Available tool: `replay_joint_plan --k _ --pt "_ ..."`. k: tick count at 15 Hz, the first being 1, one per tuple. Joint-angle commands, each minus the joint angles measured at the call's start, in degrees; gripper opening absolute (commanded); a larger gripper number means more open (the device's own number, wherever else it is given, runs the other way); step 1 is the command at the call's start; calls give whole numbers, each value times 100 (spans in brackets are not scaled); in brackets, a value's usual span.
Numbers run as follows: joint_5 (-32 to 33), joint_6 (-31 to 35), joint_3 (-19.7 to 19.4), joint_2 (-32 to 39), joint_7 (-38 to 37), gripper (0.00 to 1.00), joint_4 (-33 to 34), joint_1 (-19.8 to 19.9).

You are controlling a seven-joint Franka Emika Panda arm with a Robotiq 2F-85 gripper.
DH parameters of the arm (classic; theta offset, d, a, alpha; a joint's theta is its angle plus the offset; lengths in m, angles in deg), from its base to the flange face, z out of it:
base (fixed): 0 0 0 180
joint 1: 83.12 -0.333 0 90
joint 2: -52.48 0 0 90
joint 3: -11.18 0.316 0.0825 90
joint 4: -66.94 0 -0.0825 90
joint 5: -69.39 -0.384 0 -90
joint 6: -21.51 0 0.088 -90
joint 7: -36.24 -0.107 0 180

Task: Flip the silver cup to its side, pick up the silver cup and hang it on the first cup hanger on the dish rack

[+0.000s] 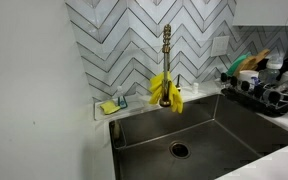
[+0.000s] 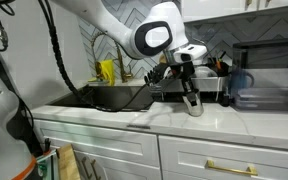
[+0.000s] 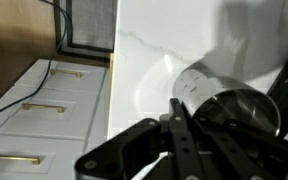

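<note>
Cup: small shiny silver metal cup (image 2: 195, 107), a plain cylinder, down at the white veined stone countertop (image 2: 104, 118), at 6 o'clock from the gripper. In the wrist view (image 3: 219, 90) its wall is mirror-smooth and its dark mouth faces 4 o'clock.
Tool: black jointed-metal gripper (image 2: 191, 97), fingers on either side of the cup; it is clenched on the cup.
Rack: black wire dish rack (image 1: 256, 98), low-sided and loaded, at 3 o'clock from the tall brass faucet (image 1: 167, 50).
Sink: brushed steel basin (image 1: 219, 128), rectangular.
</note>
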Motion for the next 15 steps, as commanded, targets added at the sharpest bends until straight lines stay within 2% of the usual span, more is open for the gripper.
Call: replay_joint_plan --k 1,9,15 --pt "1242 348 -37 -404 -760 1 -569 -13" --pt "3144 672 104 -683 -2132 1 -1051 160" --pt "4899 1050 118 -692 -3580 1 -1256 154"
